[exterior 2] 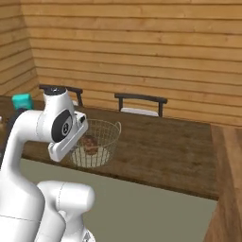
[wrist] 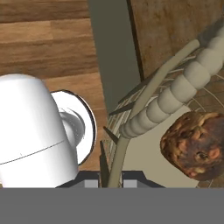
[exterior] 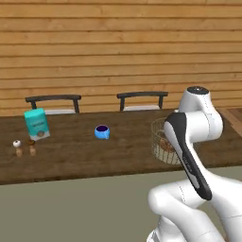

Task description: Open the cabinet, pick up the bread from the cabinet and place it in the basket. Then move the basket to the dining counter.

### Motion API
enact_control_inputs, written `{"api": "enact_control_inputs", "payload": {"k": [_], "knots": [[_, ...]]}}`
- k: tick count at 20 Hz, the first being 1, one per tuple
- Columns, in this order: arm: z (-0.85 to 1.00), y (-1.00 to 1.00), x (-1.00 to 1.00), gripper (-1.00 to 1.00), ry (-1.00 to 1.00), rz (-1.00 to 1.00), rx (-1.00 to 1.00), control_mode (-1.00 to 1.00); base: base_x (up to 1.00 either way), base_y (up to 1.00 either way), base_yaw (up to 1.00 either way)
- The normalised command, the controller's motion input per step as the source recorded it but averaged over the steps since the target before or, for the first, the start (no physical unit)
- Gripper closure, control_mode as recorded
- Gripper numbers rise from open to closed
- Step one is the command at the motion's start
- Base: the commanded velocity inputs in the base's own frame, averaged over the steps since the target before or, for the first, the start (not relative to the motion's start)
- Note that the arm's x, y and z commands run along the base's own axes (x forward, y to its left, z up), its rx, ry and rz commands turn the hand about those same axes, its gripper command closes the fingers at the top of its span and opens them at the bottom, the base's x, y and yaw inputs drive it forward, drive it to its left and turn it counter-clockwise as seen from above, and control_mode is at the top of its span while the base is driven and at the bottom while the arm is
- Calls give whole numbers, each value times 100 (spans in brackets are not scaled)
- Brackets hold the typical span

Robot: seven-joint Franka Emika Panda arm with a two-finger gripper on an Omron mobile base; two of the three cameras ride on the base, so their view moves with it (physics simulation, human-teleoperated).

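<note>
hand (wrist: 111, 181) clamped on basket (exterior 2: 97, 142) rim; bread (wrist: 194, 144) inside.

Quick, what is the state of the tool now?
Tool: closed on the rim of the basket, with the bread inside.

- Bench (exterior: 75, 156): dark brown wood grain top, pale grey-green front.
- Basket (exterior 2: 97, 142): thin tan wire mesh, pale base.
- Bread (wrist: 197, 144): mottled brown with orange-tan flecks.
- Cup (exterior: 102, 132): bright blue, dark inside.
- Box (exterior: 37, 124): teal with a pale label.
- Wall (exterior: 118, 47): honey-brown planks.
- Chairs (exterior: 142, 99): black backs, pale seats.
</note>
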Motion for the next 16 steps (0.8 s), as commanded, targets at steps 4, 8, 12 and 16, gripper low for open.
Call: {"api": "enact_control_inputs", "payload": {"k": [4, 8, 12, 16], "knots": [[0, 0, 0, 100, 0, 0, 0, 100, 17, 37, -14], [0, 0, 0, 100, 0, 0, 0, 100, 86, 55, -6], [0, 0, 0, 100, 0, 0, 0, 100, 47, 26, -7], [0, 0, 0, 100, 0, 0, 0, 100, 2, 0, 0]]}}
